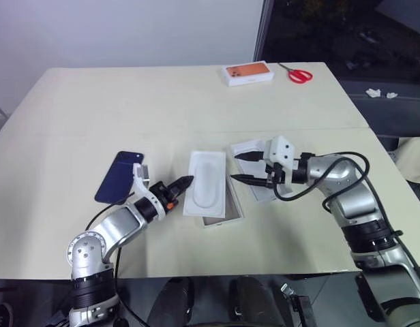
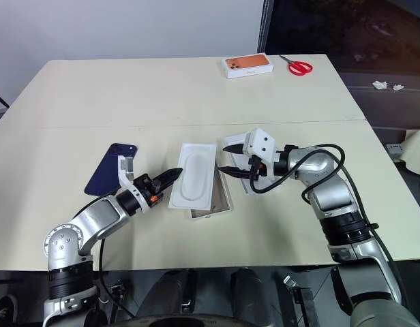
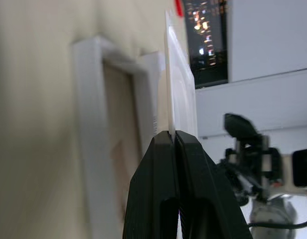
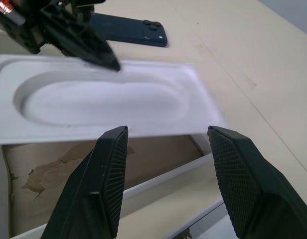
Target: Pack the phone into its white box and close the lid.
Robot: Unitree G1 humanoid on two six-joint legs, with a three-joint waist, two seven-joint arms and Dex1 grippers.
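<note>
While the table point(image 1: 196, 102) carries everything but the insert, I log the white box point(image 1: 232, 210) near its front edge, mostly covered by the moulded insert point(image 1: 208, 181) raised over it. Left gripper point(image 1: 187, 181): fingers pressed together, pinching the insert's edge. Right gripper point(image 1: 241, 167): fingers spread, holding nothing, just beside the insert. The phone point(image 1: 119, 176) lies flat left of the box, behind the left gripper.

I see the slim navy-blue phone point(image 4: 127, 29) with a glossy back lying on the matt cream bench point(image 1: 162, 102). The white moulded insert point(image 4: 93, 102) looks smooth and matt, above the shallow white cardboard box point(image 4: 143, 172) with its rough brownish paper floor. My right pincer point(image 4: 166, 186) has black fingers point(image 4: 106, 179) with finely ribbed pads.
</note>
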